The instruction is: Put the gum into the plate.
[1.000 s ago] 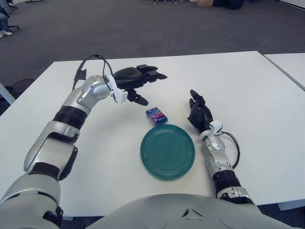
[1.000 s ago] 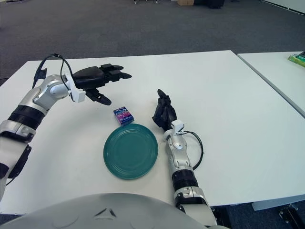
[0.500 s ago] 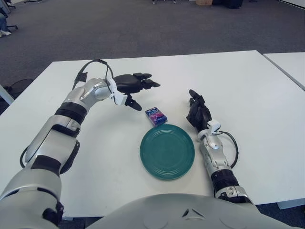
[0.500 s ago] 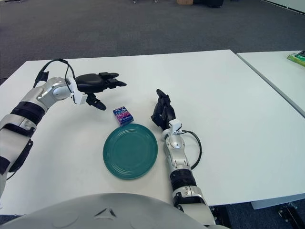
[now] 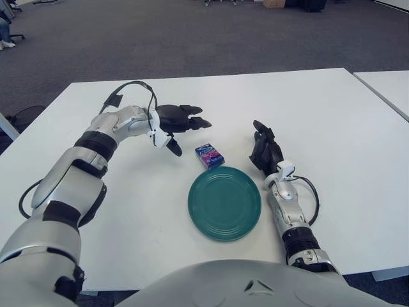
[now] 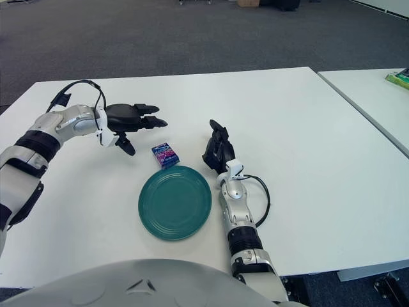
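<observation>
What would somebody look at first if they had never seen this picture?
Probably the round green plate on the white table, close to the robot. Just behind its far rim lies a little purple gum box, right up against the plate. The left hand shows with open black fingers to the left of the box, not touching it, and the right hand shows to the right of the plate.

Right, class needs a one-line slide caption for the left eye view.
Open left hand nears the gum lying just behind the plate; right hand shows right of it.
</observation>
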